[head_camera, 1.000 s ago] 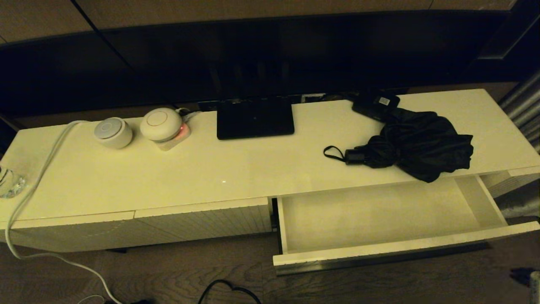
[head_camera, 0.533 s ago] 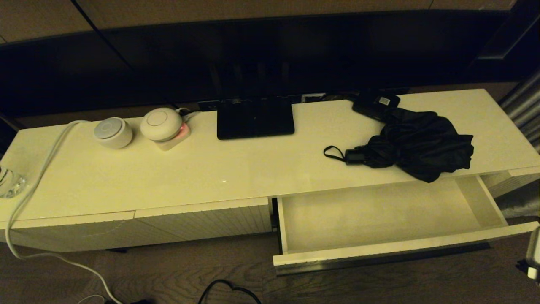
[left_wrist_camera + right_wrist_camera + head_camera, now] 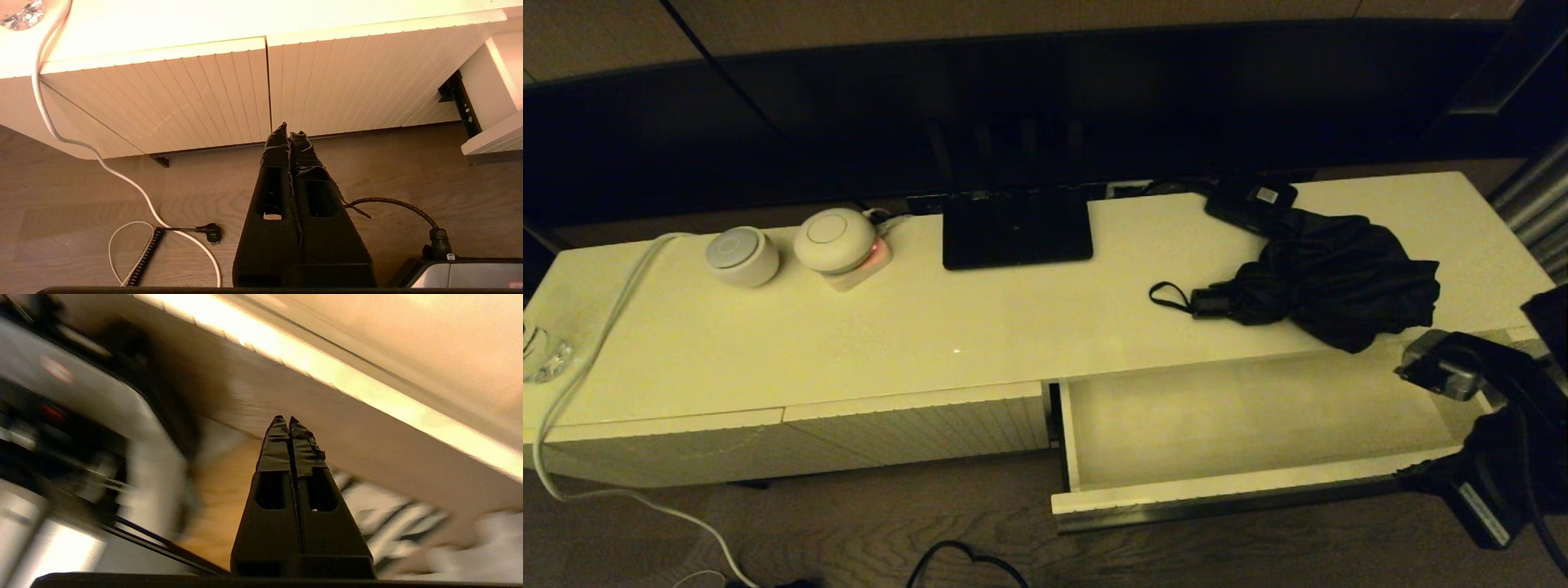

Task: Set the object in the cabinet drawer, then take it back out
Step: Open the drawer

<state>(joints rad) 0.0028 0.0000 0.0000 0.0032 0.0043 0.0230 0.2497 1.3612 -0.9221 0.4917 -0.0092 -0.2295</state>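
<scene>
The black umbrella [image 3: 1331, 278] lies on the cabinet top at the right, its short handle [image 3: 1209, 303] and wrist loop pointing left. Just below it the cream drawer [image 3: 1225, 490] stands pulled out, and nothing shows inside it. My right arm [image 3: 1494, 433] covers the drawer's right end, apart from the umbrella. The right gripper [image 3: 289, 420] is shut on nothing, and its wrist view is blurred. My left gripper [image 3: 289, 135] is shut and empty, low over the floor before the ribbed panels [image 3: 212, 94]. The drawer's side [image 3: 490, 77] shows at that view's edge.
A flat black box with a white label [image 3: 1250, 200] touches the umbrella's far side. A black stand base [image 3: 1017, 229], two round white devices [image 3: 742, 256] [image 3: 835, 239], a white cable [image 3: 596, 327] and a glass piece [image 3: 539, 351] sit on the top. Cables [image 3: 171, 228] lie on the floor.
My right arm has come up from the lower right corner into view, over the drawer's right end. Umbrella and drawer have not moved.
</scene>
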